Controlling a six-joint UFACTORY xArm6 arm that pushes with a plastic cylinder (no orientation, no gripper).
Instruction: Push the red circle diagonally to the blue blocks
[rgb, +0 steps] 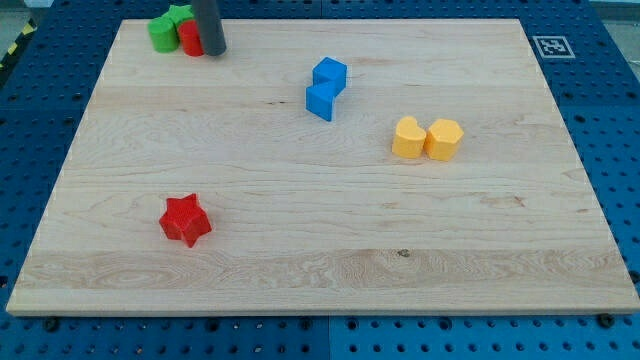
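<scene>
The red circle sits near the board's top left corner, partly hidden behind my rod. My tip rests just to the right of the red circle, touching or nearly touching it. Two blue blocks stand together above the board's middle, one above the other, well to the right and below the red circle.
Two green blocks press against the red circle's left side. Two yellow blocks sit side by side right of centre. A red star lies at the lower left. The wooden board lies on a blue perforated table.
</scene>
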